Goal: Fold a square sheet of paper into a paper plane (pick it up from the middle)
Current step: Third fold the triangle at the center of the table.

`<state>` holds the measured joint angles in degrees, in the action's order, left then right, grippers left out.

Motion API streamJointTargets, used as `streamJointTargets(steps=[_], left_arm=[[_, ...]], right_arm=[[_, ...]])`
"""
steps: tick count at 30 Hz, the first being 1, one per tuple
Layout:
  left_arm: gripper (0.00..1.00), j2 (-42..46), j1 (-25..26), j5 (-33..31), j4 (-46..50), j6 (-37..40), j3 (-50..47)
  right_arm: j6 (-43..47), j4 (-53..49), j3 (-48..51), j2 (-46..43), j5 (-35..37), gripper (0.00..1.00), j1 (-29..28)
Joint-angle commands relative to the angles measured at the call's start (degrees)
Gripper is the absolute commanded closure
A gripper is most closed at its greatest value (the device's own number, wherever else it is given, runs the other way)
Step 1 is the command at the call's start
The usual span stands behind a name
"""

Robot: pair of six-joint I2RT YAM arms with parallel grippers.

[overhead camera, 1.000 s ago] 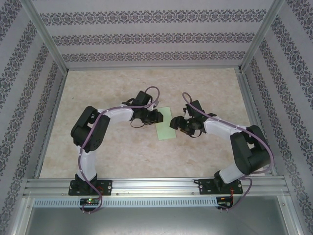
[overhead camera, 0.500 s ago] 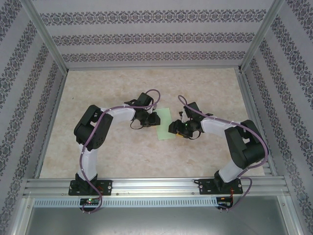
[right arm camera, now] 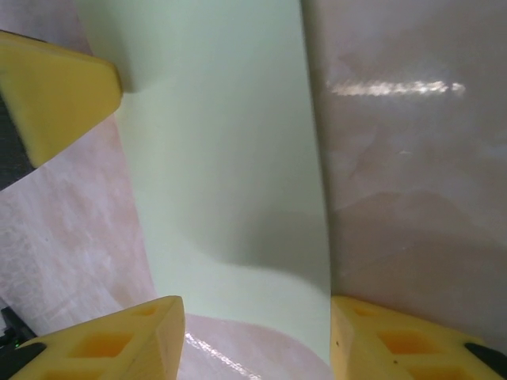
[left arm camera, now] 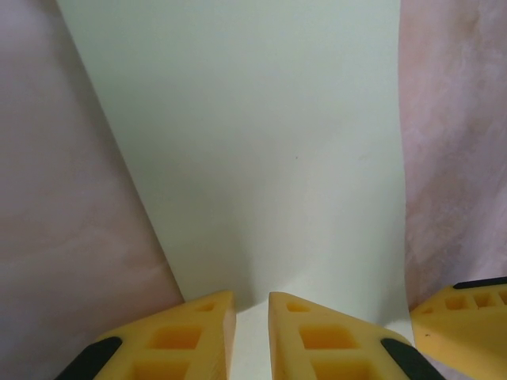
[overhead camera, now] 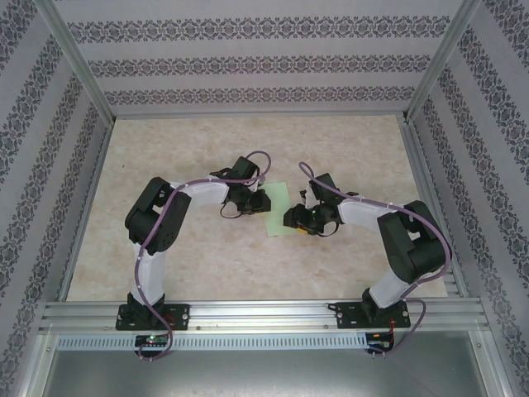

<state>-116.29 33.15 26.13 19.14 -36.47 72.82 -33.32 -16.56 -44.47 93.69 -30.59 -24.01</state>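
Note:
The square sheet of paper point(overhead camera: 276, 217) is pale mint green and lies as a narrow strip on the table between my two grippers. My left gripper point(overhead camera: 263, 203) is on its left side. In the left wrist view the paper point(left arm camera: 261, 142) rises in a small ridge into the narrow gap of the left gripper point(left arm camera: 252, 305), which is still part open. My right gripper point(overhead camera: 291, 219) is at the strip's right side. In the right wrist view the right gripper point(right arm camera: 255, 313) stands open, straddling the paper's point(right arm camera: 222, 158) near end, its fingers at either edge.
The beige marbled tabletop point(overhead camera: 190, 256) is ringed by patterned walls and an aluminium frame point(overhead camera: 264, 314) at the near edge. A yellow finger of the right gripper point(left arm camera: 463, 321) shows in the left wrist view, and one of the left gripper point(right arm camera: 55, 95) in the right wrist view.
My right gripper has moved left onto the paper's edge and its fingers have narrowed. My left gripper has shifted slightly and is not yet holding the paper.

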Motion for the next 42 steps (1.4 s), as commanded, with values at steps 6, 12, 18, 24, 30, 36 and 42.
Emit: streamJointTargets(steps=[6,12,18,24,30,36,42], left_arm=[[0.79,-2.2,0.5,-2.7,2.7,1.0,0.4],[0.79,-2.2,0.4,-2.7,2.7,1.1,0.3],[0.79,-2.1,0.4,-2.5,2.5,1.3,0.2],[0.80,-1.4,0.4,-1.0,2.4,1.5,0.8],[0.78,3.2,0.1,-1.3,4.7,4.5,4.6],[0.78,1.7,-1.1,-5.7,5.7,5.1,5.8],[0.81,-2.1,-1.2,-6.0,6.1,4.5,7.3]], right_arm=[[-7.2,6.5,4.2,-4.6,-1.2,0.57,0.4],[-11.0,7.1,5.8,-7.1,0.8,0.70,0.7],[-13.6,5.8,5.4,-7.6,3.4,0.91,0.9],[-14.6,8.7,3.0,-4.8,2.1,0.96,-0.4],[-15.1,8.6,-0.8,-1.1,3.3,0.96,-2.4],[-15.0,8.9,-3.4,1.6,4.9,0.95,-3.8],[-15.2,12.1,-5.5,4.4,4.4,0.95,-4.6]])
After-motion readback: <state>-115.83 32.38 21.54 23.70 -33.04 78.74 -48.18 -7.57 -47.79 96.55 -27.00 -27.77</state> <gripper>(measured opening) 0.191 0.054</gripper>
